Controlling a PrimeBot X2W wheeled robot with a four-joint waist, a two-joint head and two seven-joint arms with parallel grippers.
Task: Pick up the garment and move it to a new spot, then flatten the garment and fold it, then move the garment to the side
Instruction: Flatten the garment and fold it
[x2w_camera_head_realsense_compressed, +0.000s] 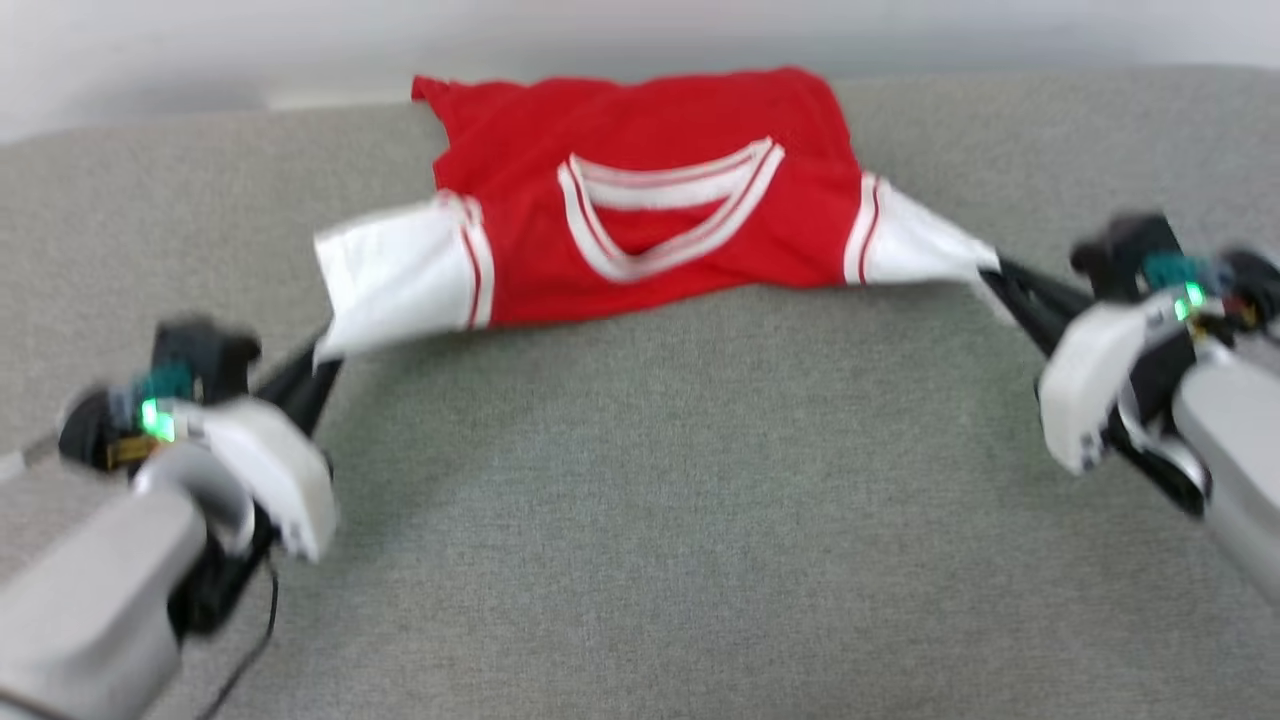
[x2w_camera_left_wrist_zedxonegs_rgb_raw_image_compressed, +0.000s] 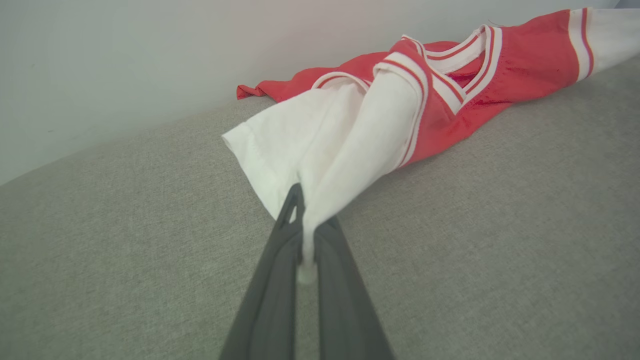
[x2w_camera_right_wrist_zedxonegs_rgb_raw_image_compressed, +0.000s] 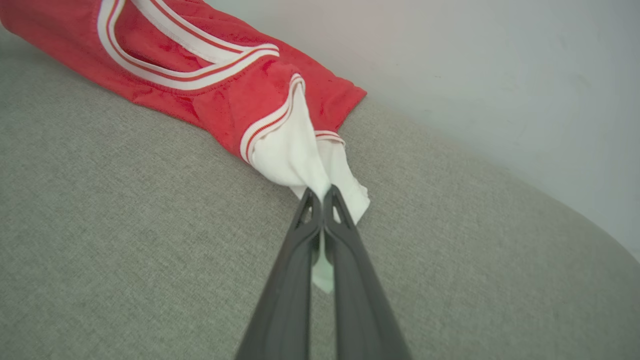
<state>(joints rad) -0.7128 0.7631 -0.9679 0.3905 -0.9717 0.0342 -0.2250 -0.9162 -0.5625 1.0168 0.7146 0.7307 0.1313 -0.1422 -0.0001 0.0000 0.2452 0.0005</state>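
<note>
**Garment stretched by both sleeves at the far edge of the table**

The garment (x2w_camera_head_realsense_compressed: 650, 200) is spread across the far part of the grey cloth-covered table (x2w_camera_head_realsense_compressed: 640, 500). Its collar (x2w_camera_head_realsense_compressed: 670, 215) faces up and toward the robot. The red body lies close to the table's far edge, just beside the pale wall (x2w_camera_head_realsense_compressed: 200, 40). In the right wrist view one red corner reaches that edge.

The near half of the table is seen as a broad bare stretch between the two arms. More bare cloth is seen outside each sleeve. A thin dark cable (x2w_camera_head_realsense_compressed: 240, 660) hangs below the left arm at the lower left.

The left gripper (x2w_camera_head_realsense_compressed: 322, 360) is clamped on the end of the white left sleeve (x2w_camera_head_realsense_compressed: 400, 275). In the left wrist view the cloth is pinched between the two dark fingers of the left gripper (x2w_camera_left_wrist_zedxonegs_rgb_raw_image_compressed: 305, 220), and the sleeve is drawn into folds that rise off the table.

The right gripper (x2w_camera_head_realsense_compressed: 990, 272) is likewise closed on the tip of the right sleeve (x2w_camera_head_realsense_compressed: 915, 245). In the right wrist view the fingers of the right gripper (x2w_camera_right_wrist_zedxonegs_rgb_raw_image_compressed: 321, 192) are pressed together, with a strip of white cloth caught between them.

The left forearm enters from the lower left corner, with its fingers pointed up and inward. The right forearm enters from the right edge, with its fingers pointed inward and slightly up. Both sets of fingers are held low, at a shallow angle to the table. The arms are set well apart, so the sleeves are pulled outward to either side.
</note>
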